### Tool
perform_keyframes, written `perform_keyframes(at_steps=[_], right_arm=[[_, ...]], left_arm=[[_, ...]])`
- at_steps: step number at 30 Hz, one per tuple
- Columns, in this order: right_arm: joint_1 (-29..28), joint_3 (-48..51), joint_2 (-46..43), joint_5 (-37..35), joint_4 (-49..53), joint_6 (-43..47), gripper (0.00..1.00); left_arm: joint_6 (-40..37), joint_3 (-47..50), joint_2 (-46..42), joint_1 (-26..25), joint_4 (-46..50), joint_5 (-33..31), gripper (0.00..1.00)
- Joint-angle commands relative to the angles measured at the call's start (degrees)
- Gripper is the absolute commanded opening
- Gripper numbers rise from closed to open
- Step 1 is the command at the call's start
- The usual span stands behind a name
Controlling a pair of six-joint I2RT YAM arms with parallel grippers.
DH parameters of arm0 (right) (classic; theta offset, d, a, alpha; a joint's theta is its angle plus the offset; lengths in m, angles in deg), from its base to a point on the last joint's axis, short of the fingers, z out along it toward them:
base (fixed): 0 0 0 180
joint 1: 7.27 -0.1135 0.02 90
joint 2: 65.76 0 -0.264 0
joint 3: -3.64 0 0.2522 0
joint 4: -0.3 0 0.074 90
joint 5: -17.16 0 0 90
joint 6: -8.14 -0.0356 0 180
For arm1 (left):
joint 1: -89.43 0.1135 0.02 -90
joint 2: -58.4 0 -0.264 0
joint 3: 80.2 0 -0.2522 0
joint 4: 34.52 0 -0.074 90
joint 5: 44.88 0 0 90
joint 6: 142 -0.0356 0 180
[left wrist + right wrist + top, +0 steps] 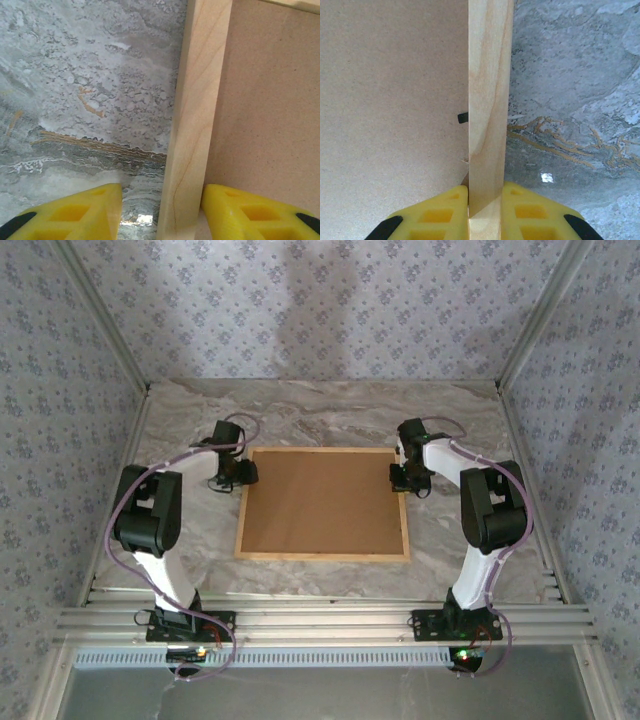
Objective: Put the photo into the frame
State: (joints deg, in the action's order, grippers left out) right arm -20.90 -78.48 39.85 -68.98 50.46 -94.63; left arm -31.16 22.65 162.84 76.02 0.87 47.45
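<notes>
The light-wood frame (320, 556) lies flat on the marble table, back side up, with a plain brown backing board (322, 502) inside its rails. The photo is hidden. My left gripper (243, 474) straddles the frame's left rail (192, 125) near the far corner. It is open: its right finger (235, 210) rests against the rail's inner side over the board (270, 110), and its left finger (85, 212) stands apart from the rail. My right gripper (402, 478) is shut on the frame's right rail (487, 100), both yellow fingers pressed against the wood.
The marble table (330, 410) has bare surface on all sides of the frame. Patterned walls enclose it on three sides. An aluminium rail (320, 625) carrying both arm bases runs along the near edge. A small black tab (463, 117) sticks out over the board (390, 100).
</notes>
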Motion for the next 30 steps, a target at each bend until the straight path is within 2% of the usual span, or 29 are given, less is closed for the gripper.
perform_keyframes(at_steps=[1, 6, 12, 18, 23, 30], right_arm=[[-1.2, 1.82, 3.14, 2.56, 0.51, 1.09, 0.18], [-1.14, 2.46, 2.64, 2.62, 0.34, 1.09, 0.18], [-1.04, 3.05, 2.06, 2.76, -0.5, 1.04, 0.18], [-0.84, 3.05, 1.97, 3.35, -0.62, 1.68, 0.18], [-0.51, 2.79, 1.98, 3.92, -0.81, 2.04, 0.18], [-0.43, 2.7, 2.24, 4.03, -0.64, 2.32, 0.18]], left_arm=[[-0.3, -0.12, 2.8, -1.71, 4.28, 0.4, 0.52], [1.43, -0.46, -5.49, -1.2, 2.77, -2.99, 0.6], [2.07, 3.01, -14.61, 0.93, 4.93, -4.08, 0.61], [3.52, 10.74, -22.39, 1.37, 9.52, -2.13, 0.53], [4.36, 16.65, -26.23, -0.92, 12.39, -2.0, 0.47], [5.7, 19.86, -24.09, -2.1, 8.77, -0.34, 0.42]])
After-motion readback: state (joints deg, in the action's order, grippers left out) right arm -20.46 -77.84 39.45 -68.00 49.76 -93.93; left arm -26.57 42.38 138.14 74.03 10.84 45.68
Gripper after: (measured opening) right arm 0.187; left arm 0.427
